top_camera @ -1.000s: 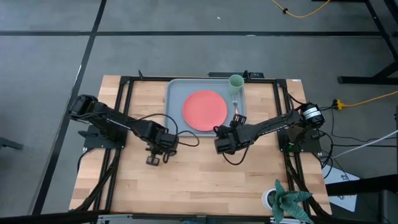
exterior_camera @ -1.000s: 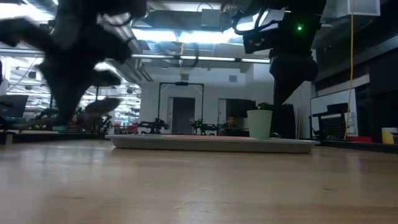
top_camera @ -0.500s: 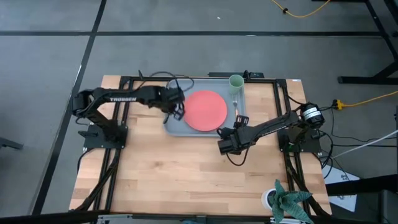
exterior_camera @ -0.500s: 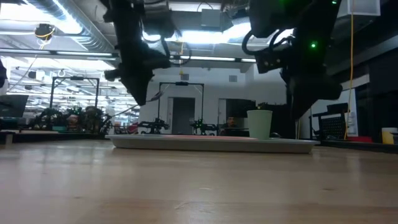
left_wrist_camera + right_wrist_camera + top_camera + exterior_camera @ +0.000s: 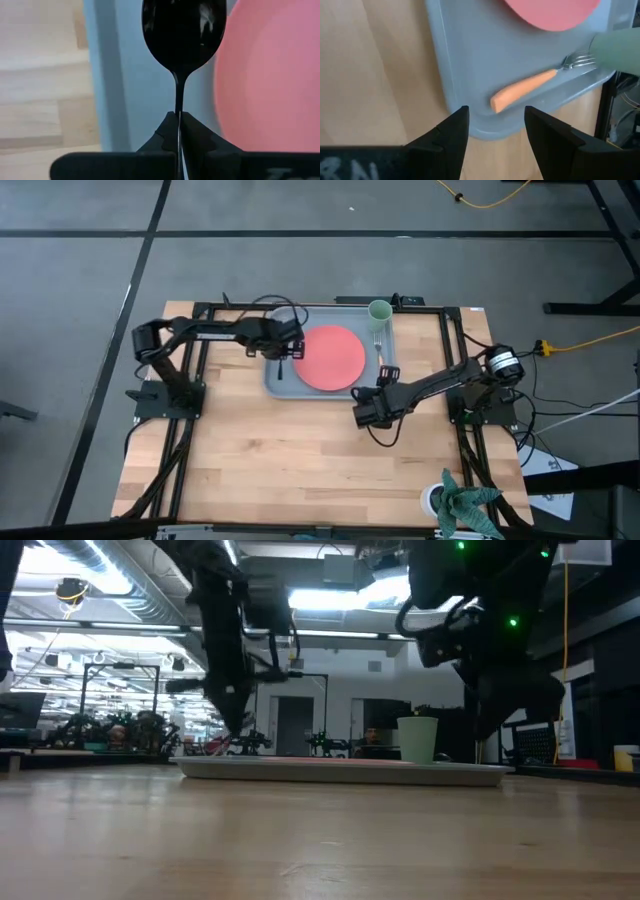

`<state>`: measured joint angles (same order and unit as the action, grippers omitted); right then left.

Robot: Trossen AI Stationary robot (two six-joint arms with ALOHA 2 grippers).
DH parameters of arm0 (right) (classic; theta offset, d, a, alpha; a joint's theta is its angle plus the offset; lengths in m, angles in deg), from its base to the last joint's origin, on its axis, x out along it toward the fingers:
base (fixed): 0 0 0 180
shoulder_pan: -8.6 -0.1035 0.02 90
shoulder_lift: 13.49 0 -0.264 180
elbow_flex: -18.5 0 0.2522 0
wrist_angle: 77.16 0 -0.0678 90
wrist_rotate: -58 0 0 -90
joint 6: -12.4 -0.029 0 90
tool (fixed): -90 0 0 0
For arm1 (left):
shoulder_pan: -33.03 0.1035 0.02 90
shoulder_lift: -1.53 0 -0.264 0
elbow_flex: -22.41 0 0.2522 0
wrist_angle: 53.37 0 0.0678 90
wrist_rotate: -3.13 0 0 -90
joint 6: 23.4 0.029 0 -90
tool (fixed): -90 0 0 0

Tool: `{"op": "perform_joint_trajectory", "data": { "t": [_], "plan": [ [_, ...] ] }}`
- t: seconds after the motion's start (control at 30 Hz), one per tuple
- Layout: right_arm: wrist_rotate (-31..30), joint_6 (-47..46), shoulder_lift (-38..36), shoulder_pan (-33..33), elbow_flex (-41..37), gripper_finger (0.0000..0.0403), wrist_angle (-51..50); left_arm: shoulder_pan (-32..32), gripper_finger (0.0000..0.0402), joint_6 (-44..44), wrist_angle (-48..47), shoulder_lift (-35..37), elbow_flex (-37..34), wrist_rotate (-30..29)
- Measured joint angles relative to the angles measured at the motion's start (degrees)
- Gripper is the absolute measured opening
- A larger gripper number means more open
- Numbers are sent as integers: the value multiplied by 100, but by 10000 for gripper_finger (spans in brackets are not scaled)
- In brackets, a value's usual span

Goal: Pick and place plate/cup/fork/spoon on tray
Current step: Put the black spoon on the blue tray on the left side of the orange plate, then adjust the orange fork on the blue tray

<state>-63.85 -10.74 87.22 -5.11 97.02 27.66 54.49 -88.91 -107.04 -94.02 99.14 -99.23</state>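
Note:
The grey-blue tray (image 5: 282, 383) lies at the table's far middle. The coral-red plate (image 5: 329, 357) rests flat in it. The pale-green cup (image 5: 379, 311) stands in its far right corner, and the orange-handled fork (image 5: 522, 90) lies along its right side. My left gripper (image 5: 283, 350) is over the tray's left strip, between rim and plate, shut on the dark spoon (image 5: 182, 25). My right gripper (image 5: 365, 408) is open and empty just off the tray's near right corner, and it also shows in the right wrist view (image 5: 495, 125). My left gripper pinches the spoon's thin handle (image 5: 178, 117) between its two fingers, which lie along it. The fingers slant down from the table's left. The bowl sticks out ahead of the fingertips, low over the tray's floor (image 5: 125, 75) beside the plate (image 5: 270, 75). Whether the bowl touches the tray, I cannot tell.
A white pot with a green plant (image 5: 458, 500) stands at the table's near right corner. Black frame rails run along the table's left, right and far sides. Bare wood (image 5: 300, 470) covers the near half of the table.
My left gripper has swung from the table's near-left area toward the far edge and right, carrying the spoon over the tray's left strip. It has stayed at about the same height. My right gripper has stayed by the tray's near right corner.

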Motion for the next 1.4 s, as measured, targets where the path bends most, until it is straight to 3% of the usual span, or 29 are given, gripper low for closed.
{"op": "perform_joint_trajectory", "data": {
  "t": [0.37,0.6,0.87,1.17,1.3,1.4],
  "plan": [
    [392,-177,-539,122,-600,196,254,249,12,-69,236,-640,-1,466],
    [403,-20,-547,122,-602,196,443,319,47,-36,283,-640,-1,501],
    [406,99,-547,122,-602,196,553,317,52,152,288,-604,-1,411],
    [292,343,-547,120,-602,196,371,195,48,1798,767,529,3,525],
    [-477,663,-558,119,-464,196,-718,67,47,2739,557,1233,3,1168],
    [-524,-436,-571,112,-405,196,-1800,-41,47,3418,492,1708,4,1333]
  ]
}}
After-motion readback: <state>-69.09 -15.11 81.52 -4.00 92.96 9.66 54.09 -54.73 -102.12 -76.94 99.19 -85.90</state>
